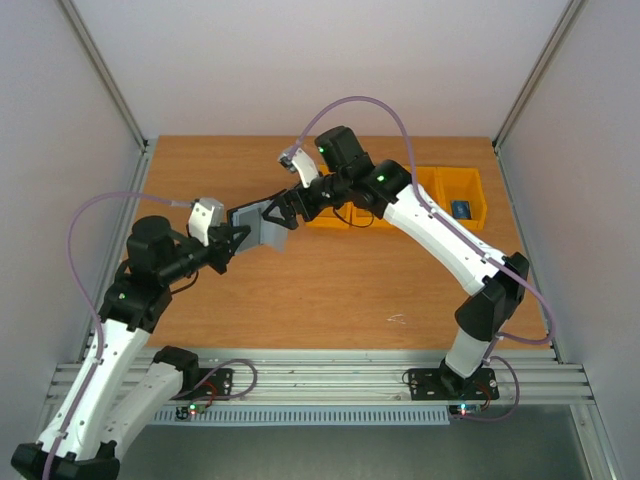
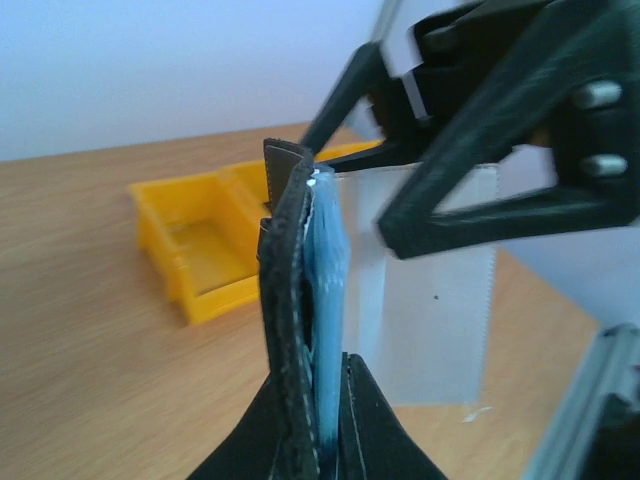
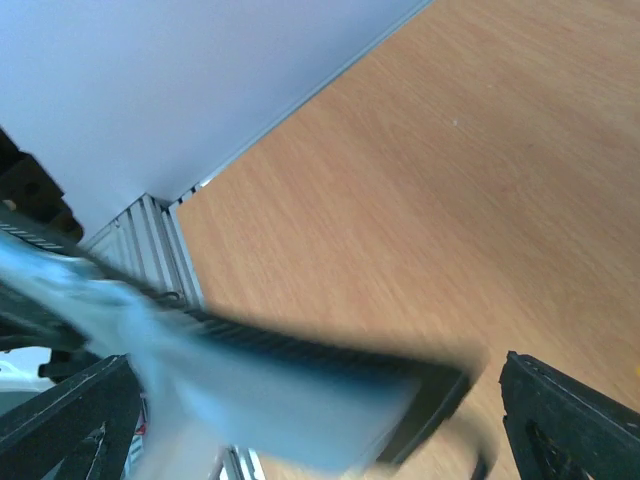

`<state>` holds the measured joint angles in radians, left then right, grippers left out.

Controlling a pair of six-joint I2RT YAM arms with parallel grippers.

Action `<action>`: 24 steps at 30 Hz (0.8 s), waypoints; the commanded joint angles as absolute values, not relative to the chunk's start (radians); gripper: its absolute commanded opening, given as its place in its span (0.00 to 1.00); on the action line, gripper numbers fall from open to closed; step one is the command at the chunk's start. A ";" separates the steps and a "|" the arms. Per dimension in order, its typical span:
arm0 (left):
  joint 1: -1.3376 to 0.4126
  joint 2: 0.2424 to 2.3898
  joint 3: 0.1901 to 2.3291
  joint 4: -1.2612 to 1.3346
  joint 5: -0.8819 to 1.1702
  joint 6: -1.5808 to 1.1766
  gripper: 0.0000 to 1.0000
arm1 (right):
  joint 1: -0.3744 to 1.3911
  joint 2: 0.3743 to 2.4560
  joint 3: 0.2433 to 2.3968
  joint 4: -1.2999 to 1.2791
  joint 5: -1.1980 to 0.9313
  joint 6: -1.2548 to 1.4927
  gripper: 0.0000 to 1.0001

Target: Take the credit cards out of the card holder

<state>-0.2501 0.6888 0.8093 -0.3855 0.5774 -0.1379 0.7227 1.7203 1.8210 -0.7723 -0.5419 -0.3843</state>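
Left wrist view, nearest first: the left pincer (image 2: 318,410) is clamped on the lower edge of the card holder (image 2: 285,320), which stands on edge in the air, clear of the surface (image 2: 90,340). The holder's bluish plastic sleeves sit tucked against the black outer leaf, with only their thin edges showing. Just past it the holder's pale inner flap (image 2: 430,310) hangs open. The right pincer (image 2: 350,190) has its jaws spread wide with the holder's top between them, gripping nothing. Beyond, yellow bins (image 2: 200,240) rest on the surface. In the top view the rightmost bin seems to hold a small dark thing (image 1: 460,208), perhaps a card, too small to tell.

The bluish sleeves look light, soft and slick, probably keeping the cards in only by pocket friction. The holder looks soft, so it may bend or twist in the left grip under a pull. The best hold is likely a card's top edge, pads on its flat faces, drawing straight along the pocket.
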 commanded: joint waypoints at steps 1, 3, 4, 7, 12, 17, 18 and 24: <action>-0.228 0.650 0.793 -0.155 0.862 -0.298 0.00 | 0.642 1.640 1.797 -0.772 -0.683 -0.432 0.98; -0.219 0.648 0.787 -0.095 0.911 -0.334 0.00 | 0.641 1.636 1.809 -0.801 -0.762 -0.472 0.99; -0.215 0.648 0.785 -0.074 0.928 -0.354 0.00 | 0.641 1.633 1.811 -0.807 -0.807 -0.484 0.98; -0.204 0.648 0.783 -0.020 0.952 -0.381 0.00 | 0.641 1.631 1.822 -0.818 -0.917 -0.502 0.98; -0.190 0.646 0.782 0.065 0.999 -0.415 0.00 | 0.639 1.641 1.838 -0.910 -0.977 -0.552 0.98; -0.190 0.652 0.766 0.098 0.997 -0.434 0.00 | 0.638 1.682 1.898 -0.979 -1.060 -0.562 0.83; -0.189 0.655 0.766 0.098 0.990 -0.441 0.00 | 0.638 1.693 1.920 -0.995 -1.077 -0.563 0.67; -0.190 0.643 0.761 0.049 0.920 -0.433 0.10 | 0.634 1.684 1.924 -0.996 -1.064 -0.560 0.01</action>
